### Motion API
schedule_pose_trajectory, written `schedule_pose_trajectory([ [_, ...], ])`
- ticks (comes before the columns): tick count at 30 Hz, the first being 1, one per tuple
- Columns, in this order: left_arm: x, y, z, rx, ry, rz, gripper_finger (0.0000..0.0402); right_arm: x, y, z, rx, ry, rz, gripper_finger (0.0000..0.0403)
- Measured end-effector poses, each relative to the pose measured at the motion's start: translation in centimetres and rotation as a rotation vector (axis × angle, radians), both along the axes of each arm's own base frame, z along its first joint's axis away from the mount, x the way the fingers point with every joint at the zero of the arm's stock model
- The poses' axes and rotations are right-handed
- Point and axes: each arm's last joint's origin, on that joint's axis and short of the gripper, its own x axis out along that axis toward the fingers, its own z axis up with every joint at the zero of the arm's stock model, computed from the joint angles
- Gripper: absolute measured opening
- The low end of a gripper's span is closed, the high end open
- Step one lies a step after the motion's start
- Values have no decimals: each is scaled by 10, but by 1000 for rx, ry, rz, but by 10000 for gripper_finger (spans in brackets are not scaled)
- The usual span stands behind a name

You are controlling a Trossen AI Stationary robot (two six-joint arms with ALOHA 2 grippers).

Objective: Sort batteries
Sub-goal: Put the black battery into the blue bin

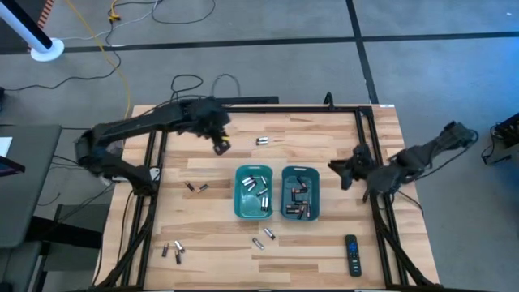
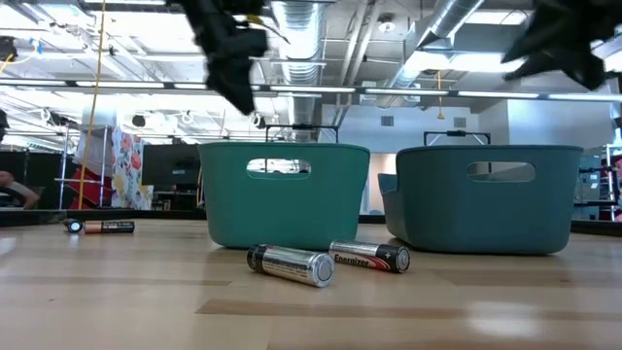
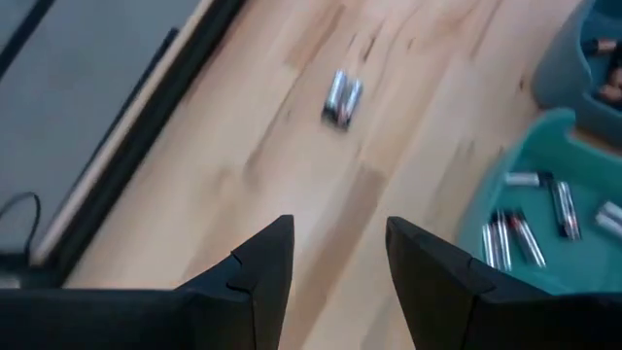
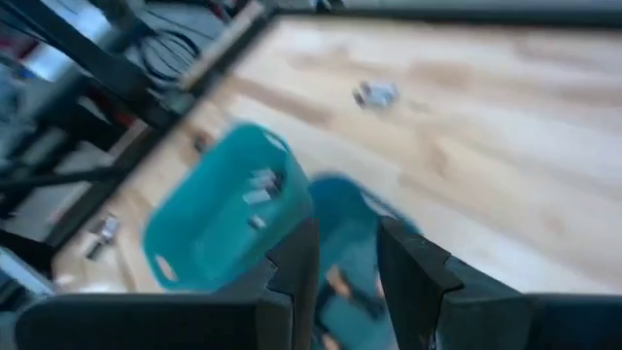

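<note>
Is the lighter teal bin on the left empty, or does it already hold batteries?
Not empty. The high view shows several silvery batteries lying inside the lighter teal bin; the left wrist view shows them there too.

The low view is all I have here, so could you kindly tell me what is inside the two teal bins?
Observer: From above, the left bin holds mostly silvery cells, and the right bin holds dark cells with copper-coloured ends.
Operator: Thank you. Are there loose batteries beyond the two lying in front of the bins?
Observer: Yes. A silvery pair lies on the far side of the bins, another small group sits near the table's front left corner, and two more cells lie left of the bins.
Operator: And is either gripper holding anything?
Observer: No. The left gripper hangs open and empty above bare wood near that far pair; the right gripper is open and empty beside the right bin.
</note>
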Motion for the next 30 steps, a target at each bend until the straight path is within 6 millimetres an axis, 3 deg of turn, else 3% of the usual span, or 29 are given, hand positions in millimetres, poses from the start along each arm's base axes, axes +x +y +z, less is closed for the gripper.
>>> schedule_pose_trajectory([
  [7, -47, -37, -15, -27, -9, 32, 159, 8, -23, 21, -123, -64, 71, 123],
  [18, -61, -88, -92, -225, 170, 140, 139, 27, -28, 7, -79, 77, 168, 123],
  [30, -71, -123, -130, -292, 215, 189, 118, 30, -20, 4, -56, 100, 245, 123],
])
